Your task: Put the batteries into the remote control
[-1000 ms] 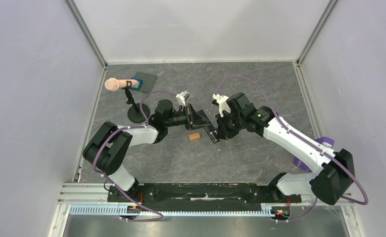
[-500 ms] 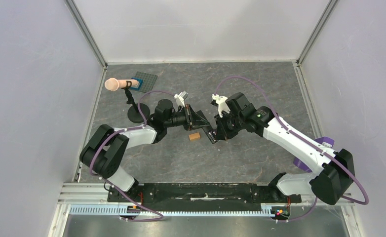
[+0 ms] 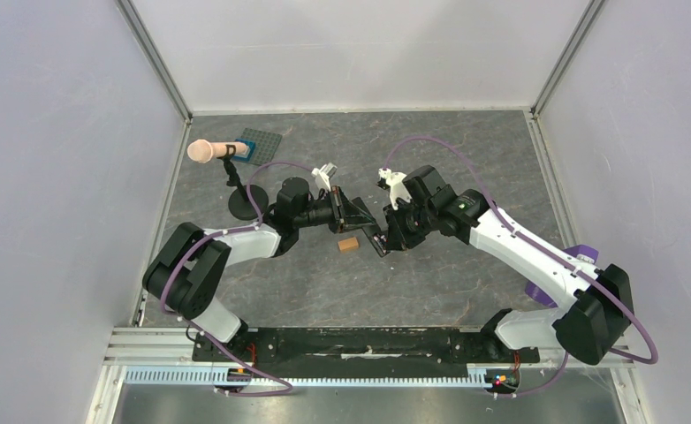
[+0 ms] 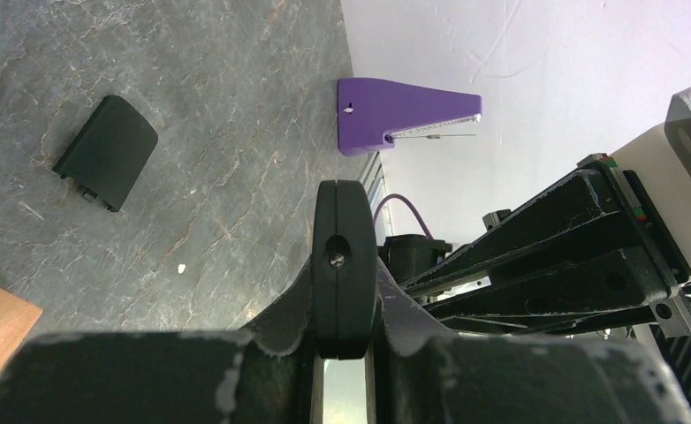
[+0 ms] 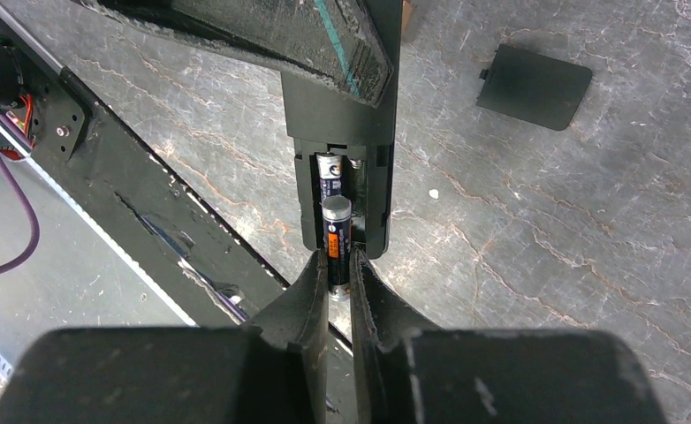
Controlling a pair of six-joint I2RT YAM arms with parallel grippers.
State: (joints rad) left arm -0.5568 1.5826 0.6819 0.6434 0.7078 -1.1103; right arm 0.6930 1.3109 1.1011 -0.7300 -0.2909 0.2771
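The right pincer (image 5: pixel 337 265) is shut tight on a battery (image 5: pixel 337 231). Its long axis runs straight ahead in line with the remote control (image 5: pixel 342 119), and its nose is over the open bay, just beside the seated battery (image 5: pixel 328 175). The left pincer (image 4: pixel 344 305) is clamped on the remote control's far end. The held battery hides the empty slot, so I can't tell whether it touches yet.

Left arm (image 3: pixel 236 240) and right arm (image 3: pixel 527 252) have white shells and black joints. Purple cables (image 3: pixel 431 139) trail behind left end effector (image 4: pixel 344 309) and right end effector (image 5: pixel 340 274), whose black fingers (image 5: pixel 311 296) look scuffed.
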